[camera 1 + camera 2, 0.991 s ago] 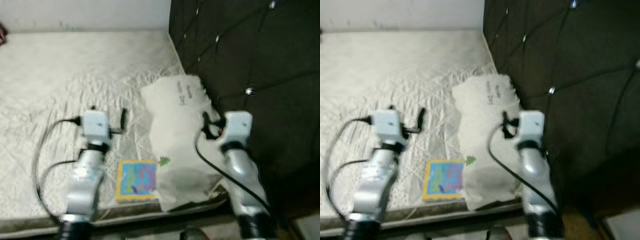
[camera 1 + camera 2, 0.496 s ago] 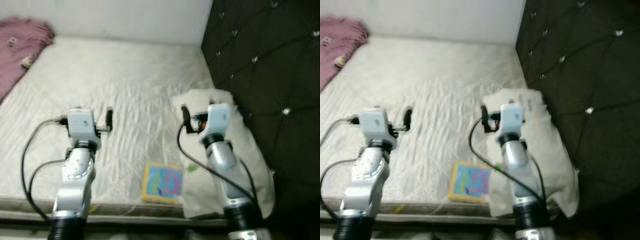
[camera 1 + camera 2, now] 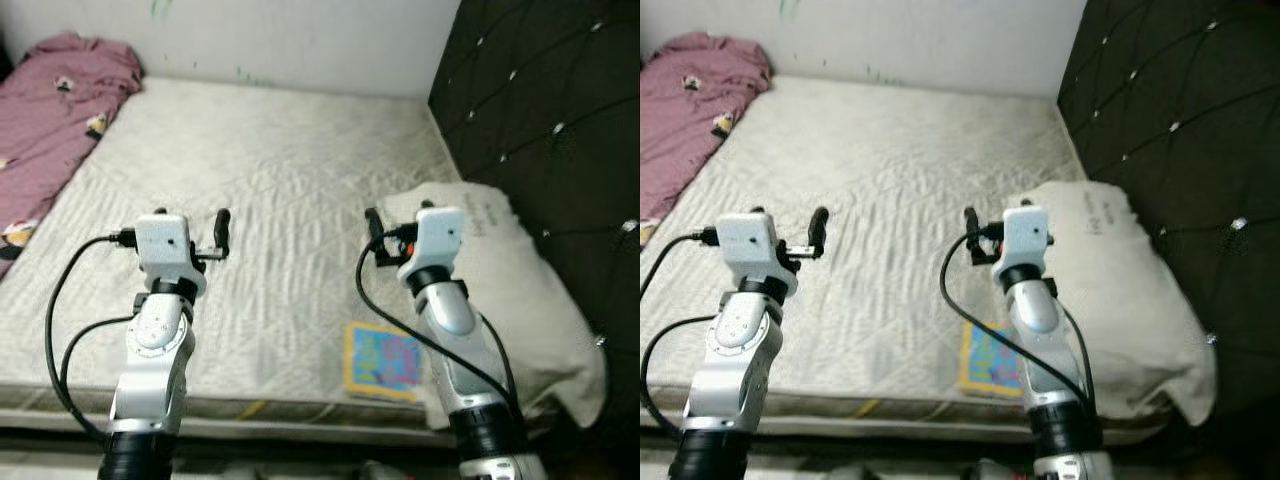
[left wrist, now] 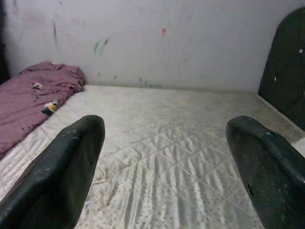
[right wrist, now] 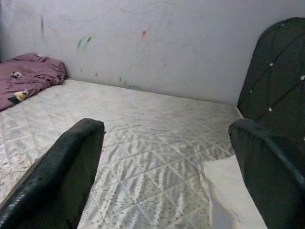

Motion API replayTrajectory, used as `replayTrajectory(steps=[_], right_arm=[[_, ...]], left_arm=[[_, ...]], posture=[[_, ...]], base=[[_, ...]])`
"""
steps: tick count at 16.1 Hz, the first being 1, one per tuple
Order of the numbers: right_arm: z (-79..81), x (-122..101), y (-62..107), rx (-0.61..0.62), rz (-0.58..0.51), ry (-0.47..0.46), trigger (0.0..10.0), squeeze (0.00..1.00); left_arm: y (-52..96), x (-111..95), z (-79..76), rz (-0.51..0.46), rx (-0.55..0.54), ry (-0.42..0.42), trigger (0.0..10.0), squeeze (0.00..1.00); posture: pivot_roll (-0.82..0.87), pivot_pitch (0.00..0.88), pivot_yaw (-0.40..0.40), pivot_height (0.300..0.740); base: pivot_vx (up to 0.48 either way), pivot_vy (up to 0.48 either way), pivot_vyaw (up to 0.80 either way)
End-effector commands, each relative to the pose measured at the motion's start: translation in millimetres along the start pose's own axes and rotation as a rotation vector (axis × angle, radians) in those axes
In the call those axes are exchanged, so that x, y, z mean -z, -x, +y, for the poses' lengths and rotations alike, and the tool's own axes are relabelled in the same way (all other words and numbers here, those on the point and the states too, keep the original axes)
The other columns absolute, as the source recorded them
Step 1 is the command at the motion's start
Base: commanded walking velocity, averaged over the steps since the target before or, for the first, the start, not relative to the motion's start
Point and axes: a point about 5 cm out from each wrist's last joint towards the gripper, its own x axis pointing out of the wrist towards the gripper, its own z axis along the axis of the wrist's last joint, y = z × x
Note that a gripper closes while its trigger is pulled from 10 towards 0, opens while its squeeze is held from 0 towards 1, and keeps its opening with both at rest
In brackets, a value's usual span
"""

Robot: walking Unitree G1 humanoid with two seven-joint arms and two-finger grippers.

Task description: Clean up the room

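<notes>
Ahead, a bare quilted mattress (image 3: 270,190) runs to a white wall (image 4: 157,38), with a dark tufted headboard (image 3: 560,110) along its right edge; a purple blanket (image 3: 50,110) is bunched at the mattress's far left corner, spilling down the left edge; a cream pillow (image 3: 520,290) lies against the headboard at the near right corner, and a colourful picture book (image 3: 383,362) lies flat at the near edge, just beside the pillow; the left gripper (image 4: 164,167) and the right gripper (image 5: 167,167) both hang above the mattress, fingers spread wide apart and holding nothing, the right one near the pillow's far end.
</notes>
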Motion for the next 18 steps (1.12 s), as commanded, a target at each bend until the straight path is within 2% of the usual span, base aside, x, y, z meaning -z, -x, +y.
replayTrajectory(steps=[1,18], right_arm=[[-7.9,4.3,2.1,0.027,0.019,0.008,10.0,0.00],[-6.7,3.8,-2.2,0.028,0.013,0.011,10.0,0.00]], left_arm=[[-0.9,-1.5,-6.6,-0.006,0.031,0.016,10.0,0.00],[-3.1,-2.9,-4.7,-0.008,0.017,0.036,10.0,0.00]], posture=[[0.01,0.000,-0.026,0.740],[0.01,0.000,-0.020,0.740]], base=[[0.000,0.480,-0.43],[0.000,0.480,-0.03]])
